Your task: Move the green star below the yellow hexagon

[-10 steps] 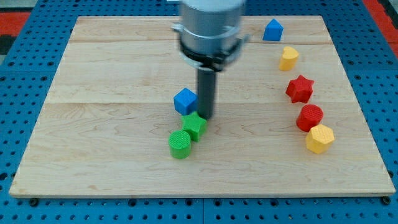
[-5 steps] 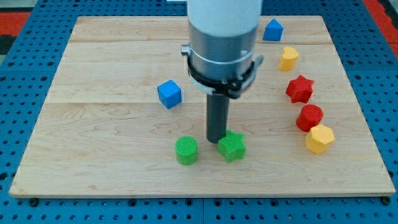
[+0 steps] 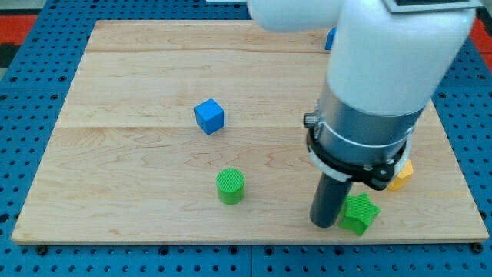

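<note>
While the green star (image 3: 359, 213) sits near the view's bottom edge of the wooden board (image 3: 115, 92), well over toward the view's right, my tip (image 3: 324, 224) stands touching it, or very nearly so, on its left side. There is no hand to open or close here; the arm ends in a plain dark rod, and it grips nothing, only leans against the block. The yellow hexagon (image 3: 403, 175) is mostly hidden behind the arm's broad grey collar; just a sliver of yellow shows up and to the right of the star, fairly near it.

I judge the pushing step to be well along: the star lies lower on the board than the hexagon, but it looks a bit to the view's left of it. The next move, as I read it, calls for a short, gentle shove toward the view's right, with the tip kept squarely on the star's left flank so the block doesn't spin off, and not driven down off the board's near edge.

Farther off, a green cylinder (image 3: 230, 186) stands alone left of the tip, and a blue cube (image 3: 209, 116) sits above that. A scrap of another blue block (image 3: 330, 38) peeps out beside the arm at the view's top. Whatever else lies behind the arm, I cannot tell.
</note>
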Available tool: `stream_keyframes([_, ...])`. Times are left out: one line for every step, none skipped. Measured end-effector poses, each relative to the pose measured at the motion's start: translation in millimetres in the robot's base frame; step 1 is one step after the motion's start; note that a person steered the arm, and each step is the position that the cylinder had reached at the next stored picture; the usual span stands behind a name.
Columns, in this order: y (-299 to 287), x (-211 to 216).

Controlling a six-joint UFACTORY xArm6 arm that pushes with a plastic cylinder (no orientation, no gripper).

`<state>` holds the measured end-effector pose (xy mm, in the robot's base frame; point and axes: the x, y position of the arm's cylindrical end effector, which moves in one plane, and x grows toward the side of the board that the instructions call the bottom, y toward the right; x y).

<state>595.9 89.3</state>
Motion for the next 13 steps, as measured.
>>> stream_keyframes([32,2])
stream_keyframes([42,5])
stream_keyframes([62,5])
stream_keyframes([69,4])
stream_keyframes([55,23])
stream_keyframes([68,23])
stream_keyframes([114,22])
stream_keyframes([125,21])
stream_keyframes([155,18])
stream_keyframes([153,10])
stream_keyframes([153,-9])
stream_keyframes([127,-9])
stream_keyframes([134,-2])
